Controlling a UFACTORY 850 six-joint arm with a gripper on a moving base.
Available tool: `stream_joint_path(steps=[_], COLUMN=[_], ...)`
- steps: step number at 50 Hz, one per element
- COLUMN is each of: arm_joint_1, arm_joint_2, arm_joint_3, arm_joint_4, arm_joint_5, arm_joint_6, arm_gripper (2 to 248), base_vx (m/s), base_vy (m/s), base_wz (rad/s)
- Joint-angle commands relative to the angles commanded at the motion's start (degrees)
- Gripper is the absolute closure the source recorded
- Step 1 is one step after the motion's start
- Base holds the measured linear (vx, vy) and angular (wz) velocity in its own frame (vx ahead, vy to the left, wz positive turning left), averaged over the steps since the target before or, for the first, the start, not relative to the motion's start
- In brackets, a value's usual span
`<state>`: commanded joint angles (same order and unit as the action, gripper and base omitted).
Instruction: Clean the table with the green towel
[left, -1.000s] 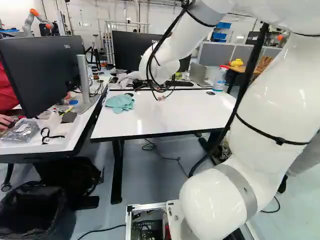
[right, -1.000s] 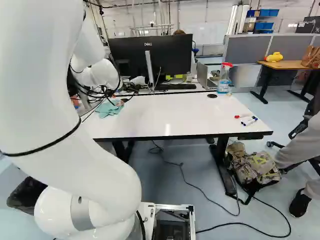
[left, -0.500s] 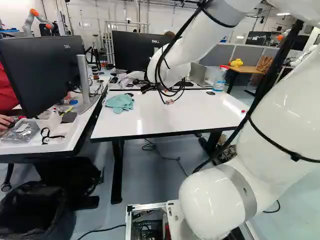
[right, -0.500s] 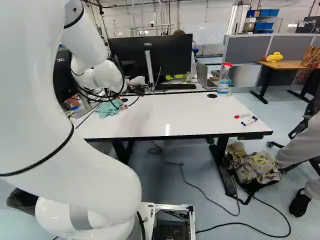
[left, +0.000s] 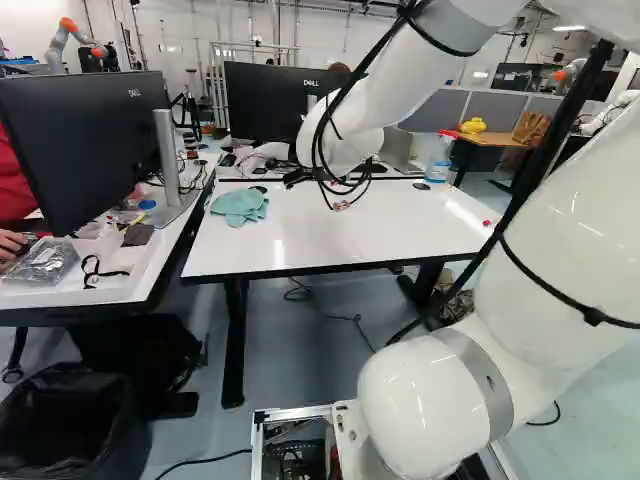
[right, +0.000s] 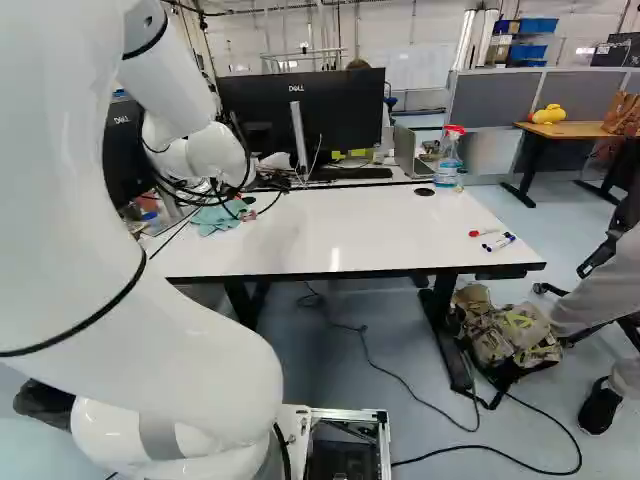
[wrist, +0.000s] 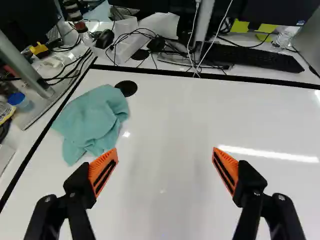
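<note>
The green towel (left: 240, 205) lies crumpled at the far left corner of the white table (left: 330, 240). At the arm's wrist end in the left base view, a small dark part of my gripper (left: 297, 178) shows over the table's far side. In the wrist view the gripper (wrist: 165, 162) stands wide open above the white tabletop, nothing between its fingers. The towel (wrist: 95, 122) is ahead of and beside one orange-padded finger, apart from the grip, next to a black round cap (wrist: 126, 88).
Markers (right: 498, 243) lie near the table's right edge; a spray bottle (right: 448, 158) stands at its far side. Behind are a monitor (right: 300, 110) and keyboard (wrist: 255, 56). A cluttered desk (left: 130, 285) adjoins at left, a bin (left: 70, 425) below. Another robot (left: 75, 38) stands far back.
The arm has swung slightly toward the right of the left base view, mostly in the first half second, and is now nearly still. Base and towel have not moved.
</note>
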<state>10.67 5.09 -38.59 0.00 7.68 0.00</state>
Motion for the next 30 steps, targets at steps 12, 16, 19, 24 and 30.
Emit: stream_joint_path(steps=[12, 16, 19, 24, 30], arm_joint_1=[-0.5, -0.7, -0.8, -1.2, -1.6], arm_joint_2=[0.5, 0.7, 0.9, 1.2, 1.6], arm_joint_3=[1.4, 2.1, 2.7, 3.6, 5.0], arm_joint_4=[0.0, 0.0, 0.0, 0.0, 0.0], arm_joint_5=[1.8, 2.7, 3.3, 4.6, 6.3], arm_joint_6=[0.0, 0.0, 0.0, 0.0, 0.0], arm_gripper=[3, 3, 3, 3, 3], base_vx=[0.0, 0.0, 0.0, 0.0, 0.0], base_vy=[0.0, 0.0, 0.0, 0.0, 0.0], base_wz=[0.0, 0.0, 0.0, 0.0, 0.0])
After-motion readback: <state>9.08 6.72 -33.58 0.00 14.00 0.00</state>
